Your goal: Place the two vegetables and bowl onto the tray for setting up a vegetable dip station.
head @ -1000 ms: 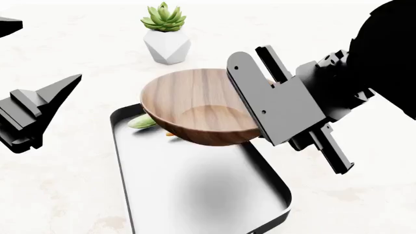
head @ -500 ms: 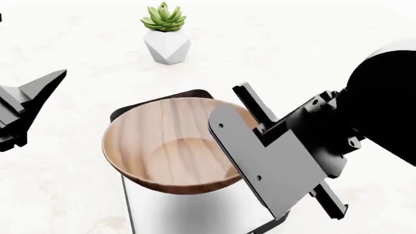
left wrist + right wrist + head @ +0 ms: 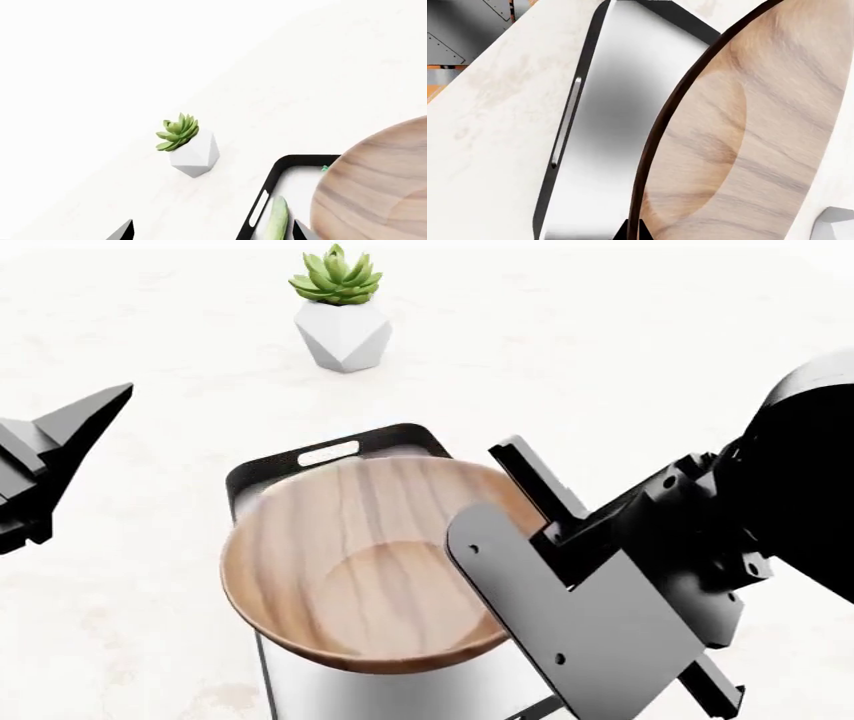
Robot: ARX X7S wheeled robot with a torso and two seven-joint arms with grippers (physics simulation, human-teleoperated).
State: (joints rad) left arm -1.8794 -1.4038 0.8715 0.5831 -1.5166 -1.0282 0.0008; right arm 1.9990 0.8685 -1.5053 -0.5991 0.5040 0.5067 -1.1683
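Bowl point(image 3: 360, 565) of brown grained wood hangs over the tray point(image 3: 260, 480), covering most of its white floor in the head view. At far left the left gripper point(image 3: 54, 455) hovers over the white desk point(image 3: 147, 570), well apart from the tray; its jaws stand apart with nothing between them. Further back, a green succulent point(image 3: 336, 276) sits in a white faceted pot point(image 3: 344, 336). From the left wrist view, the light-green cucumber point(image 3: 277, 220) lies on the tray floor just inside the handle slot, beside the bowl's underside, and a bit of green carrot top point(image 3: 325, 168) peeks out at the bowl's edge. On the right, the right gripper point(image 3: 534, 540) is clamped on the bowl's rim.
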